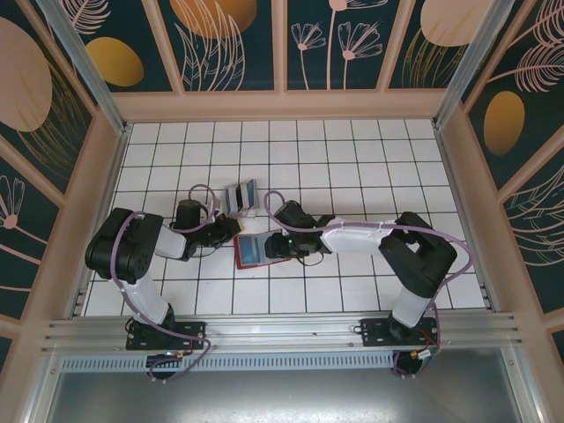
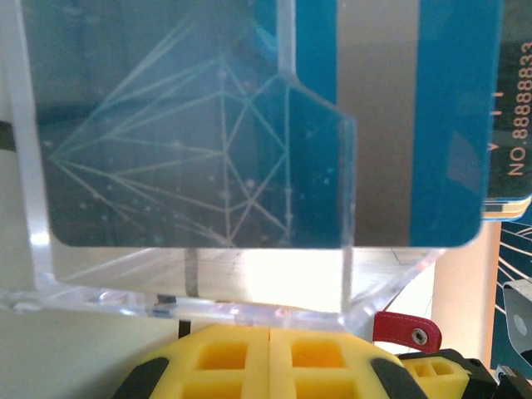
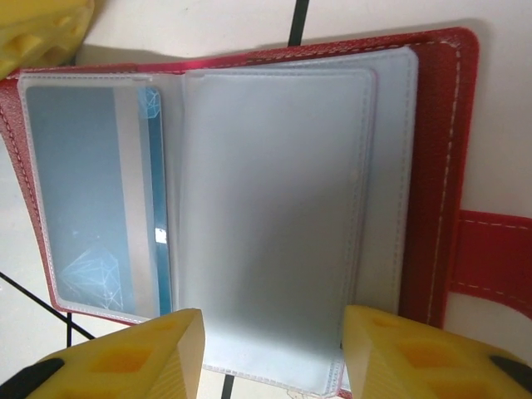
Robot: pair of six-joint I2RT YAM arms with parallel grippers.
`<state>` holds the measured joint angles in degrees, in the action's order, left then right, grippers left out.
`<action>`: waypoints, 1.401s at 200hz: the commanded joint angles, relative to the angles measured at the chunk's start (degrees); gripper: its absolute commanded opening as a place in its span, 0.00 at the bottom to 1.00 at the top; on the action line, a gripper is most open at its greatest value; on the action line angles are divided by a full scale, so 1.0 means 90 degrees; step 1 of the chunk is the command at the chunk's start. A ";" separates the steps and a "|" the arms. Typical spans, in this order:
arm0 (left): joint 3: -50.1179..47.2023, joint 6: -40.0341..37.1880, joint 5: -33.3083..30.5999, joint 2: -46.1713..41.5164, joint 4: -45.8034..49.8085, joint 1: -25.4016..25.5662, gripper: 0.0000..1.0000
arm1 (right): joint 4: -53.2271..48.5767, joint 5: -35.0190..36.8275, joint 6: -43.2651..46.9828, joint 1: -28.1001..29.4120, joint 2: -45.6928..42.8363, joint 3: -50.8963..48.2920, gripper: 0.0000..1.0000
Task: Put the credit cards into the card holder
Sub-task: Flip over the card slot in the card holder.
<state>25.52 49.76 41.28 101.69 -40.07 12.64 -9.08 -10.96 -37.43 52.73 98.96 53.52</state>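
the red card holder lies open on the white tiled desk, near its middle, between the ends of the two arms. in the right wrist view one blue credit card with a pale diamond line drawing sits in the holder's left clear pocket, and a frosted pocket leaf lies over the rest of the inside. the right jaws are released: their two yellow fingers stand apart at the lower edge of that leaf, one to each side, and whether they touch it i cannot tell. just beyond the holder a clear plastic box stands on the desk with more credit cards upright in it, blue with a grey stripe. the left jaws are clenched, their yellow fingers pressed flat together right in front of the box's base. a red strap tab with a metal snap shows just to the right of them.
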 commanded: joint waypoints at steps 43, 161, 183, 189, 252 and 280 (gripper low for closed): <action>-0.0435 -0.0056 -0.0879 0.0585 0.1040 0.0033 0.00 | 0.0146 -0.0237 0.0175 0.0069 0.0254 0.0265 0.35; -0.0460 -0.0031 -0.0828 0.0631 0.0966 0.0032 0.00 | 0.2752 -0.2269 -0.0864 -0.0281 0.0195 -0.0610 0.44; -0.0454 -0.0078 -0.0867 0.0633 0.0994 0.0034 0.00 | 0.3370 -0.2632 -0.1090 -0.0324 0.0196 -0.0733 0.44; -0.0438 -0.0078 -0.0838 0.0662 0.0998 0.0031 0.00 | 0.3472 -0.2671 -0.1095 -0.0331 0.0183 -0.0749 0.44; -0.0545 0.0036 -0.0803 0.0601 0.0856 0.0039 0.00 | 0.3380 -0.2881 -0.0750 -0.0234 0.0427 -0.0372 0.39; -0.0514 0.0021 -0.0783 0.0634 0.0878 0.0037 0.00 | 0.3375 -0.2926 -0.0714 -0.0186 0.0615 -0.0331 0.38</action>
<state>23.90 51.31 40.99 102.43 -44.12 12.58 20.45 -35.73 -45.30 50.26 102.63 49.23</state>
